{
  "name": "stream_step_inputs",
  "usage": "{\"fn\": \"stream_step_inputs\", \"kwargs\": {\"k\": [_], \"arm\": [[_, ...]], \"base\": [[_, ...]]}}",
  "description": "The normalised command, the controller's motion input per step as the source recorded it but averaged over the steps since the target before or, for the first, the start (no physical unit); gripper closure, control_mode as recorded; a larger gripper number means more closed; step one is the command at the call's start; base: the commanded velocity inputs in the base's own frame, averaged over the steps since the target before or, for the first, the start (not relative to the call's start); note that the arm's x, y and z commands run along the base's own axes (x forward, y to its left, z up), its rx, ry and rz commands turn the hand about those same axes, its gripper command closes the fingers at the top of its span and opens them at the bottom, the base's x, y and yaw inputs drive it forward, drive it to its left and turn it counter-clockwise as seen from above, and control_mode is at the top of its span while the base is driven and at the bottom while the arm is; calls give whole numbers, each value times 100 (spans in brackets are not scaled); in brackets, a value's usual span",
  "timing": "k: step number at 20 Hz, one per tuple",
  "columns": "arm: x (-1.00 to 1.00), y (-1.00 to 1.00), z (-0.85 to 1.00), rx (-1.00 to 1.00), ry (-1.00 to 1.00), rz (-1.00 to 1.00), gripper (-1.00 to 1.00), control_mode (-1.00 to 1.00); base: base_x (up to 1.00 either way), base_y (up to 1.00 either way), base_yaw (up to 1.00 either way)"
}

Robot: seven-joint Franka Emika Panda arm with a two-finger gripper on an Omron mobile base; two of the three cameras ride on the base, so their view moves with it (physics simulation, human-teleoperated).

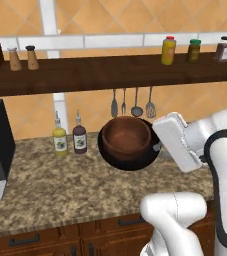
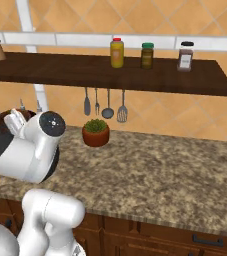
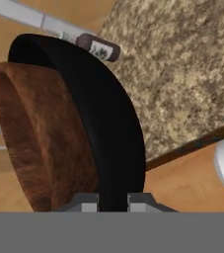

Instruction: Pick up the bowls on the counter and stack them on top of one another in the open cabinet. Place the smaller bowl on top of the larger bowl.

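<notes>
Gripper clamped on larger bowl rim (tilted on edge), smaller bowl nested inside.

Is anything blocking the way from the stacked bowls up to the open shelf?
Nothing visible blocks it. The brown bowl sits nested in the black bowl, held tilted in the gripper below the shelf. The shelf stretch above them is bare, between the shakers and the jars.
</notes>
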Motion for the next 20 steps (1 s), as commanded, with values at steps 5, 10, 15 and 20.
{"fn": "stream_step_inputs", "kwargs": {"k": [5,10,15,20], "arm": [[-9,-2,100,-3,-7,0,100,-100],[40,-9,100,0,-1,0,100,-100],[72,-13,100,0,-4,-3,100,-100],[99,-3,52,0,1,-7,100,-100]], "base": [[0,0,0],[0,0,0],[0,0,0],[0,0,0]]}}
